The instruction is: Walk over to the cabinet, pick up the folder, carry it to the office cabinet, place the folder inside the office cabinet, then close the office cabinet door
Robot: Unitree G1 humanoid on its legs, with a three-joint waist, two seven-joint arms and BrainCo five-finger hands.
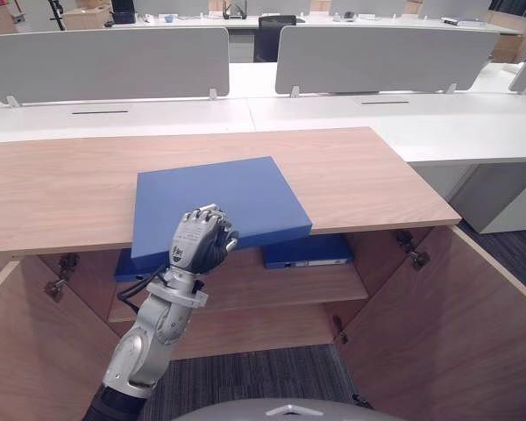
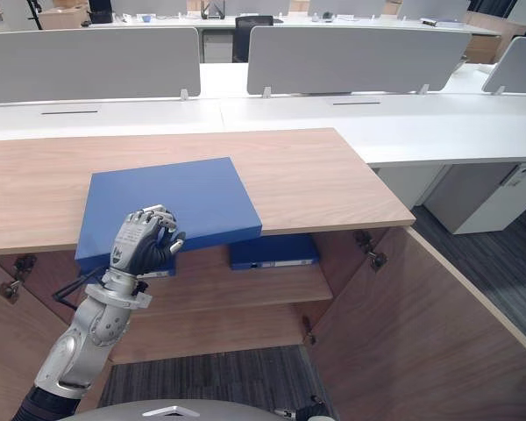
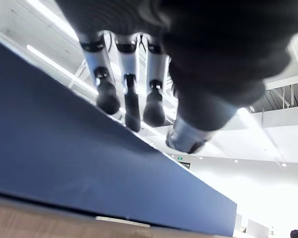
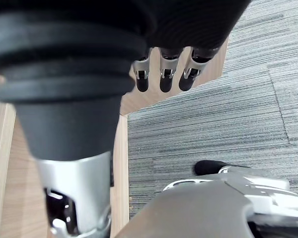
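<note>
Rising from the lower left of the head views, the left arm stands nearly upright, wrist bent toward the cabinet. The left hand [image 1: 202,243] is at the near edge of the blue folder [image 1: 219,197] without gripping it, fingers curled over its top face and the thumb tucked at the edge beside them. That folder lies flat on the wooden cabinet top [image 1: 359,175], turned a little askew, its near edge overhanging the front above the open compartment. On the shelf [image 1: 280,288] below lies a second blue folder [image 1: 309,252], and both cabinet doors [image 1: 438,324] stand open.

From the left wrist, the dark fingertips [image 3: 108,99] hang apart in a row, clear of the folder's edge, with the thumb [image 3: 188,136] close beside them; the folder's blue face [image 3: 64,148] runs past them.

From the right wrist, the right hand [image 4: 161,77] hangs with fingers straight and relaxed, holding nothing, above the grey carpet [image 4: 213,124] and a wooden panel [image 4: 5,188], well apart from the folder.
</note>
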